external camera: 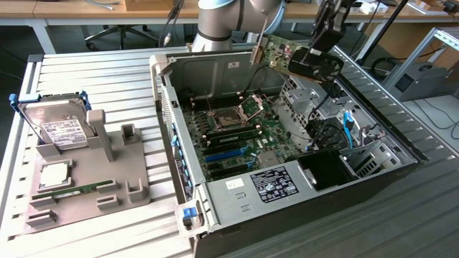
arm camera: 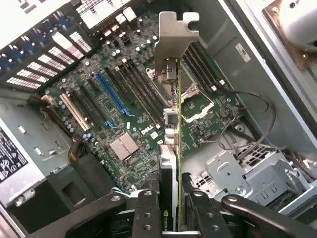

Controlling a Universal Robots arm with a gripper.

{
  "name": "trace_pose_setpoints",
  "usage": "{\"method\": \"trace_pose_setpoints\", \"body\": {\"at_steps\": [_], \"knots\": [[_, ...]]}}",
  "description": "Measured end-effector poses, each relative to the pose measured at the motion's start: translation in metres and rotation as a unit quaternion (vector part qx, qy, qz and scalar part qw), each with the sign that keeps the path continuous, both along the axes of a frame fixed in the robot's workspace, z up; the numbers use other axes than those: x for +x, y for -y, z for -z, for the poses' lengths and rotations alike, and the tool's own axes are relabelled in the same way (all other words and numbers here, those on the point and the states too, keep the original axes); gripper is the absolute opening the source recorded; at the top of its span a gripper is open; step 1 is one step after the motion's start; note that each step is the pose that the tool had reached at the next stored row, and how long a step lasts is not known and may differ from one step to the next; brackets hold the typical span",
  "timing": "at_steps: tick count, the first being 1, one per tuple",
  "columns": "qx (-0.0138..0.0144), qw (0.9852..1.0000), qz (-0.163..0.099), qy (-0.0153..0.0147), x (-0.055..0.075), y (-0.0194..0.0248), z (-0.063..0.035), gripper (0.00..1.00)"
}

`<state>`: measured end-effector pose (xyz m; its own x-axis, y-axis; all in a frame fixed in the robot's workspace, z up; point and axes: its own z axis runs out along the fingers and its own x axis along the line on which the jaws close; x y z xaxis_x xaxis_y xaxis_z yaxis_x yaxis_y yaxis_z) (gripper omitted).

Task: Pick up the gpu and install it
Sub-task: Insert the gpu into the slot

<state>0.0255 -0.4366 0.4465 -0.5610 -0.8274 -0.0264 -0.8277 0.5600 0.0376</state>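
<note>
Gripper [arm camera: 171, 204] clamps one gpu [arm camera: 172, 47] (bracket end away from it) over one open computer case [external camera: 215, 72]

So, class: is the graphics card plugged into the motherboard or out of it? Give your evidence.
Out. The gripper holds the graphics card above the open computer case, clear of the slots on the motherboard.

The grey, silver-jointed robot arm [external camera: 215, 21] is extended with its wrist angled downward. The black two-finger gripper [arm camera: 171, 203] has its fingers [arm camera: 146, 208] clamped on the thin dark, silver-bracketed gpu [arm camera: 169, 119].
</note>
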Motion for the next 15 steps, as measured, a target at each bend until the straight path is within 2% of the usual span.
{"method": "trace_pose_setpoints", "body": {"at_steps": [2,4,6,10,13,15], "knots": [[-0.0002,0.9999,-0.016,0.0000,0.0000,-0.0001,0.0000,0.27],[-0.0005,0.9989,-0.046,0.0000,0.0000,-0.0002,0.0000,0.27],[-0.0008,0.9972,-0.075,0.0000,0.0000,-0.0003,0.0000,0.27],[-0.0011,0.9942,-0.108,0.0000,0.0000,-0.0005,0.0000,0.27],[-0.0016,0.9899,-0.142,0.0000,0.0000,-0.0008,0.0000,0.27],[-0.0023,0.9859,-0.167,-0.0001,0.0000,-0.0010,0.0000,0.27]]}}
